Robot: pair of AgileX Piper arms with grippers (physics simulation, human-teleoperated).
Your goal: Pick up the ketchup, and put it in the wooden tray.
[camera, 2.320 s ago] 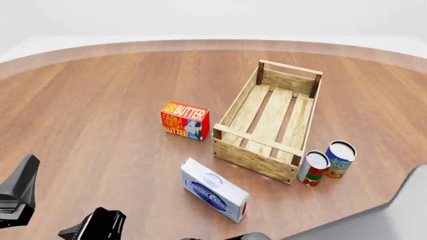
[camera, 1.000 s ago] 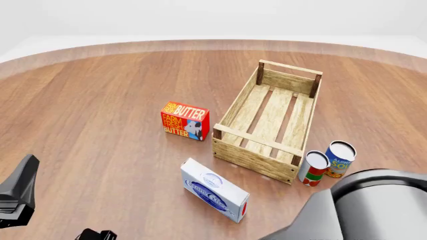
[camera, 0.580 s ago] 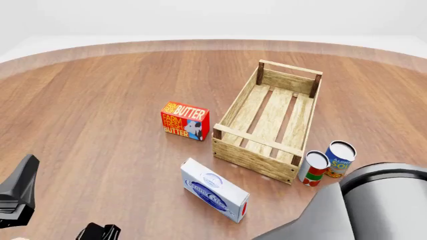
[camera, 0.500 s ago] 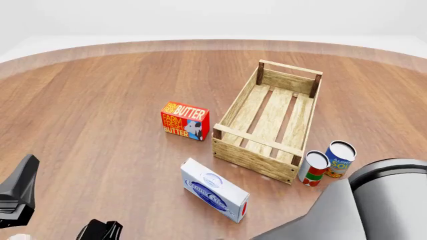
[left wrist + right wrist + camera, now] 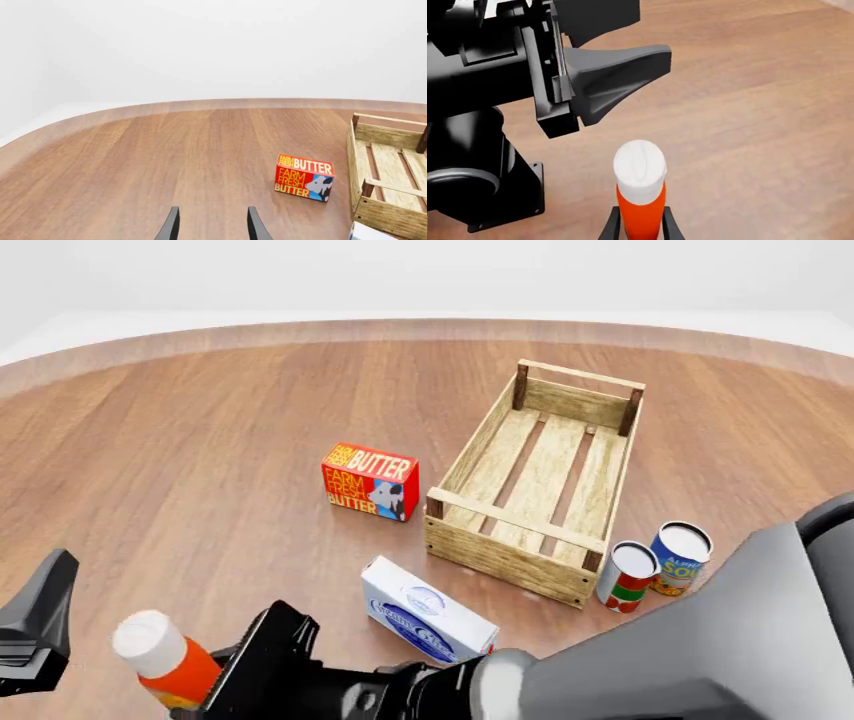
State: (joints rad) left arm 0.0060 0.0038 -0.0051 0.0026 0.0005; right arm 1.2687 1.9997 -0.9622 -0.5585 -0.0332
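Note:
The ketchup [image 5: 171,664], a red-orange bottle with a white cap, is at the near left of the table in the front view. My right gripper [image 5: 220,682] reaches across from the right and is shut on its body. In the right wrist view the ketchup [image 5: 640,197] stands between the two fingers [image 5: 610,226], cap pointing away. The wooden tray [image 5: 541,540] stands right of centre, apart from the bottle, with nothing inside. My left gripper [image 5: 211,227] is open and holds nothing; part of it shows at the front view's left edge [image 5: 36,632].
A red butter box [image 5: 370,481] stands left of the tray. A white and blue box [image 5: 430,620] lies in front of the tray. A red-and-green can [image 5: 627,577] and a blue can [image 5: 679,558] stand by the tray's near right corner. The left arm [image 5: 514,75] is close beside the bottle.
My right arm has come further into view at the near left. The ketchup, unseen before, now shows in its gripper. The left arm has not moved.

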